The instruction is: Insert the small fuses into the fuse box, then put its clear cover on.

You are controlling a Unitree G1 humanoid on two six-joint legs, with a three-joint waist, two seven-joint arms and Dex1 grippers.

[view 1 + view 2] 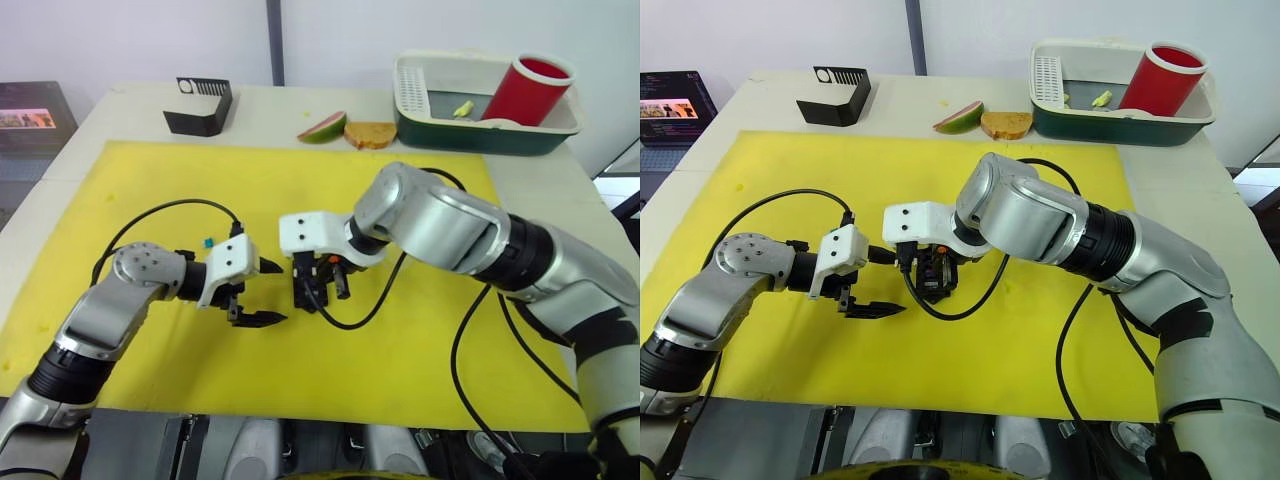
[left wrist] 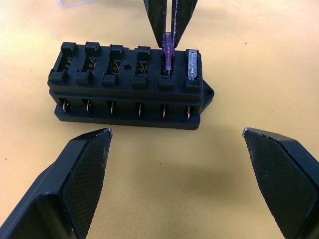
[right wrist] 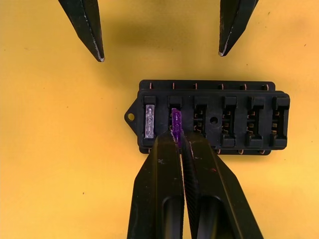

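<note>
Fuse box [image 2: 130, 85]: 1 clear fuse [image 2: 192, 65] seated, right gripper [image 3: 178, 137] fingers pinching purple fuse [image 2: 168, 52] over slot 2, left gripper [image 2: 177, 149] fingers spread; tilted blades could jam.

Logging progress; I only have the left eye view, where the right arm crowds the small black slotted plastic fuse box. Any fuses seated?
Observer: One: a clear blade fuse sits in the end slot of the fuse box, beside its mounting ear.
Operator: What do the right jaws hold?
Observer: A purple translucent blade fuse, upright, prongs at the second slot, not fully down.
Operator: Left jaws?
Observer: Open, facing the box, touching nothing.
</note>
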